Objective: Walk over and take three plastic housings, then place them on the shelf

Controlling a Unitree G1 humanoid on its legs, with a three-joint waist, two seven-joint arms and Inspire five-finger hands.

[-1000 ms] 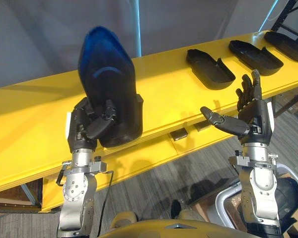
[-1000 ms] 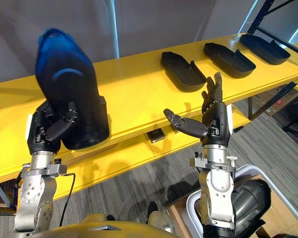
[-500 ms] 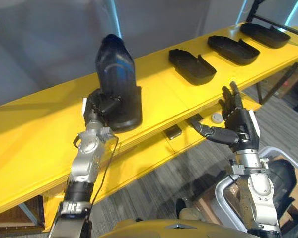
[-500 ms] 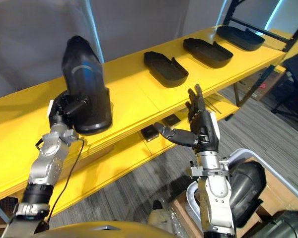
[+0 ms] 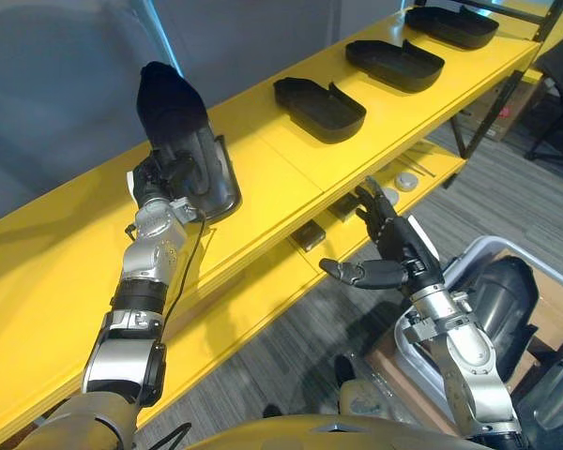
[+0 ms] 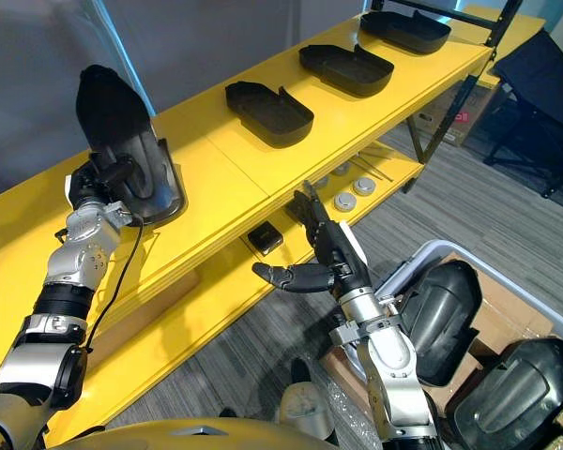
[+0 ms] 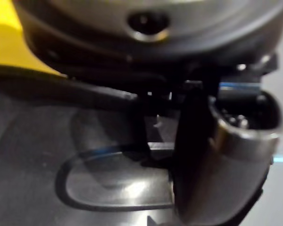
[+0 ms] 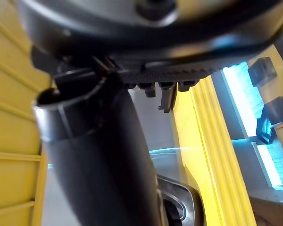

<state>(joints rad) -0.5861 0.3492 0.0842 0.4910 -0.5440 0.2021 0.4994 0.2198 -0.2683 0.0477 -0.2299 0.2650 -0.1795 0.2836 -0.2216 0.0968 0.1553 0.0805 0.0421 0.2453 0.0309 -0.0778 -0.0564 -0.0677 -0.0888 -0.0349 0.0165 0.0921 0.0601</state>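
Left robot hand (image 5: 162,180) raised, fingers curled, right robot hand (image 5: 397,255) lower, fingers spread

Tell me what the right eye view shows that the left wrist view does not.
The right eye view adds three housings lying flat on the yellow shelf, the open right hand in front, and more housings in a grey bin. The left wrist view adds an oval outline on the held housing, seen close. Both share the left hand gripping that housing and the shelf.

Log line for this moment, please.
left hand: shut on housing, tilted, lower end on shelf | right hand: open, empty, in front of shelf | three other housings: flat on shelf
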